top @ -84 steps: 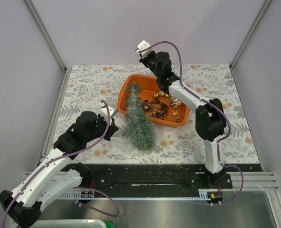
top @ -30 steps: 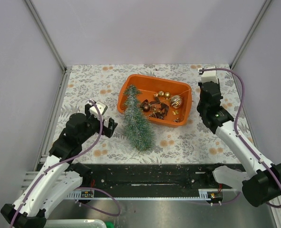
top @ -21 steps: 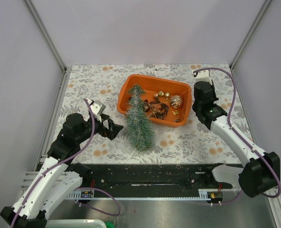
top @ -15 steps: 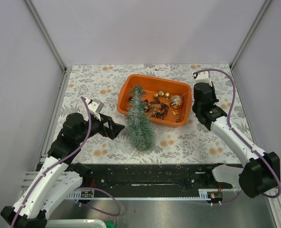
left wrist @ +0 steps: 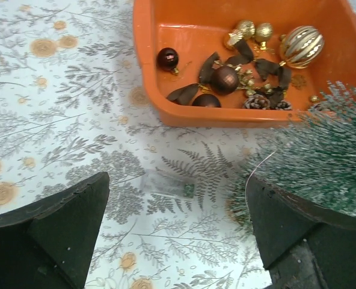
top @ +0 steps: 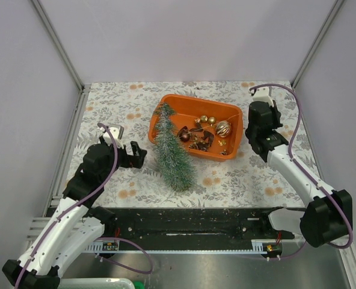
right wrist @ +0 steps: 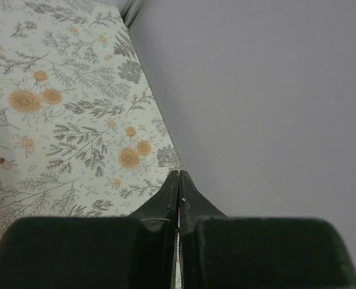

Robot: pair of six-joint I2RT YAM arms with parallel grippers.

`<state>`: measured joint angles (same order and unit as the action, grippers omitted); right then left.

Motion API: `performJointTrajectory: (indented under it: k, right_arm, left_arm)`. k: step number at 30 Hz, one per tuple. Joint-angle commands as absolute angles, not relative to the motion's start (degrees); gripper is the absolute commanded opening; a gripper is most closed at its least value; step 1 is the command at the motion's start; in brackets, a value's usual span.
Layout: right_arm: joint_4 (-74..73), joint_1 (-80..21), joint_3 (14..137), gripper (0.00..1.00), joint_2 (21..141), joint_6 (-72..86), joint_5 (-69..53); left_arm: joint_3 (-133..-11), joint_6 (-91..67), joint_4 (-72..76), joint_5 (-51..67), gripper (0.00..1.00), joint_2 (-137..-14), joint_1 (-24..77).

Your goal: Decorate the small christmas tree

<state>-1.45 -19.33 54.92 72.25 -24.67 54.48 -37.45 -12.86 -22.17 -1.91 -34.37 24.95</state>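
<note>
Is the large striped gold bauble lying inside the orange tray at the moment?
Yes, the left wrist view shows the striped gold bauble resting in the orange tray, beside the smaller gold balls.

No readable text, brand, number anywhere; small clear tag point(left wrist: 166, 184) on tablecloth point(left wrist: 58, 120) too blurred.

Tree point(top: 172, 153) before tray point(top: 196, 99), tip at left end; baubles point(top: 205, 133) inside.
</note>
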Motion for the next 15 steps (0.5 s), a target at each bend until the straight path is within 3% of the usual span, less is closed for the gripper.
performJointTrajectory:
  k: [1, 7, 15]
  right_arm:
    - [3.78, -18.54, 53.88, 0.00, 66.63, -25.06, 56.26]
    - [1.50, -18.46, 53.44, 0.00, 66.00, -22.68, 54.85]
    - [1.05, -18.46, 52.91, 0.00, 67.67, -23.11, 55.28]
  left_arm:
    - [-38.41, -17.38, -16.53, 8.81, 0.99, -34.10, 24.70]
    - [-37.36, -26.27, -10.38, 27.76, 0.99, -34.10, 24.17]
    - [-36.04, -34.27, -6.59, 30.59, 0.99, -34.10, 22.15]
